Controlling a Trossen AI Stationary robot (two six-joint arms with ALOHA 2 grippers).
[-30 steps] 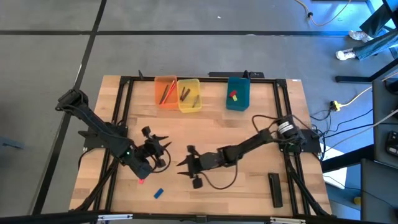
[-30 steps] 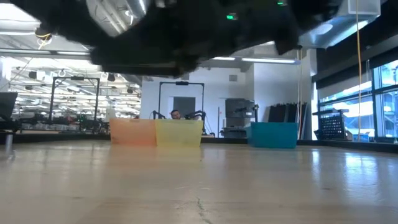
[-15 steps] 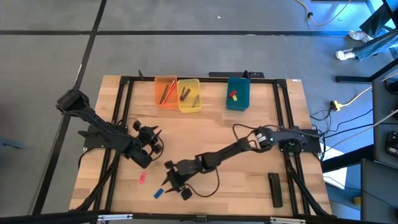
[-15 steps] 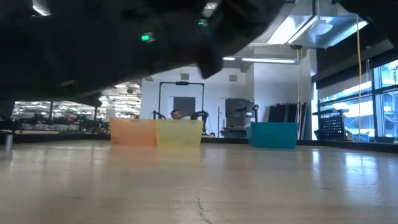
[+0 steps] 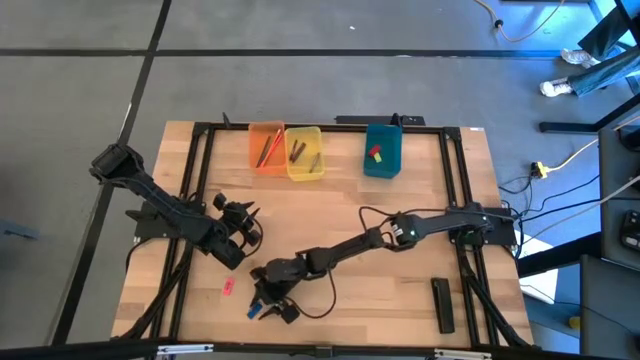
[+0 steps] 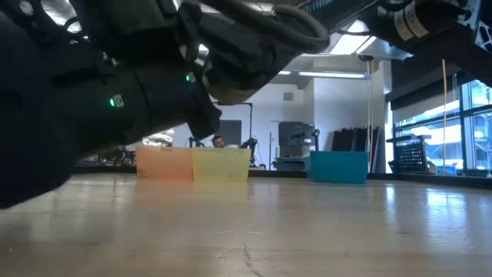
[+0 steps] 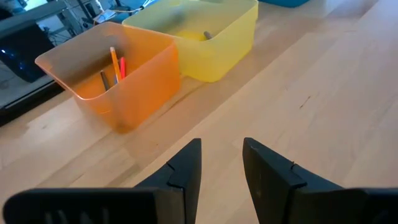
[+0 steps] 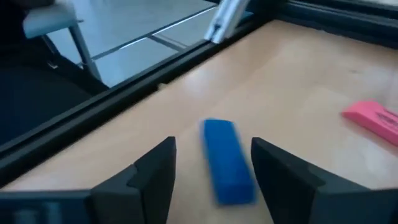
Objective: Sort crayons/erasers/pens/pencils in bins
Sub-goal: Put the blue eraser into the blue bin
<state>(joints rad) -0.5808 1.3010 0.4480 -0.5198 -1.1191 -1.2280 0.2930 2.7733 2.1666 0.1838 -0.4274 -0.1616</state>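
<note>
Right tool (image 8: pixel 211 171) open, fingers either side of the small blue rectangular eraser (image 8: pixel 226 160) lying flat at the near edge of the wooden bench (image 5: pixel 400 220). Small pink rectangular eraser (image 5: pixel 227 286) close by. Left tool (image 7: pixel 222 165) empty, fingers slightly parted, aimed at the translucent orange plastic bin (image 7: pixel 118 81).

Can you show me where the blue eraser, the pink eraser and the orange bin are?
Small blue rectangular eraser (image 8: pixel 227 160): right wrist view, middle of its top face.
Small pink rectangular eraser (image 8: pixel 373 116): right wrist view, its top face.
Translucent orange plastic bin (image 7: pixel 143 74): left wrist view, its front wall.
</note>
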